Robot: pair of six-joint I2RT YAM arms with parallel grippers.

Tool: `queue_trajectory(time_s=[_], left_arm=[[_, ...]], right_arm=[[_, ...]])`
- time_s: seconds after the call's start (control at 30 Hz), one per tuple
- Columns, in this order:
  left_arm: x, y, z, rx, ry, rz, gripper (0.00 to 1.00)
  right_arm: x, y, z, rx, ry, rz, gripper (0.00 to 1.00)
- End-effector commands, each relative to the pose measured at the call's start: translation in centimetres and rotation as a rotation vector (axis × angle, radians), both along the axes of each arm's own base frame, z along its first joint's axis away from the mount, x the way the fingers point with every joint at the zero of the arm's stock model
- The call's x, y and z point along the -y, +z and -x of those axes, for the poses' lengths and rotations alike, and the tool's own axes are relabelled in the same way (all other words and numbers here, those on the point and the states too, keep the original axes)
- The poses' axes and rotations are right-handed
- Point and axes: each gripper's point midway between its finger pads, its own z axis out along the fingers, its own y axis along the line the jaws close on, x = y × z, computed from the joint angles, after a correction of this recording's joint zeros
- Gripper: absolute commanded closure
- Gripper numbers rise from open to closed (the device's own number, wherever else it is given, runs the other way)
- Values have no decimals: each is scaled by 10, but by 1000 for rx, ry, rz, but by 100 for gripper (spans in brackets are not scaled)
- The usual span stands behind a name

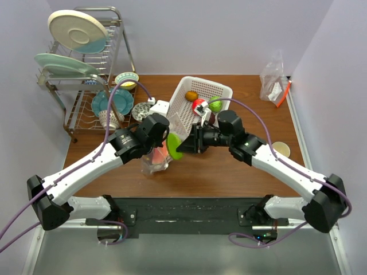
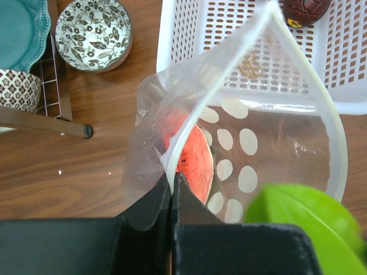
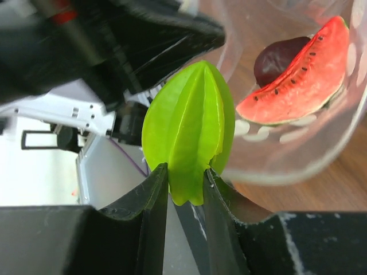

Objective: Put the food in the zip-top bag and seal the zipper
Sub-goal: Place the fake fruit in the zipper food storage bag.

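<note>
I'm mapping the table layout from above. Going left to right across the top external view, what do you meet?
dish rack → zip-top bag → green star fruit → green ball → clear bag with red-orange strip

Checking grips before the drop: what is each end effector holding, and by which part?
The left end effector pinches the zip-top bag at its zipper rim; the right end effector grips the green starfruit by one end.
</note>
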Motion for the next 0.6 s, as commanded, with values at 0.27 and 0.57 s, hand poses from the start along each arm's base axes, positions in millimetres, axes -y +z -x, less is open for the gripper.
queue_trajectory(time_s=[0.27,0.57], left_arm=[[0,29,0,62,11,79,100],[-6,27,0,65,20,55,100]], right_arm=[[-10,27,-48,105,-164,-13,18],[54,34,-68,303,-325,328,20]])
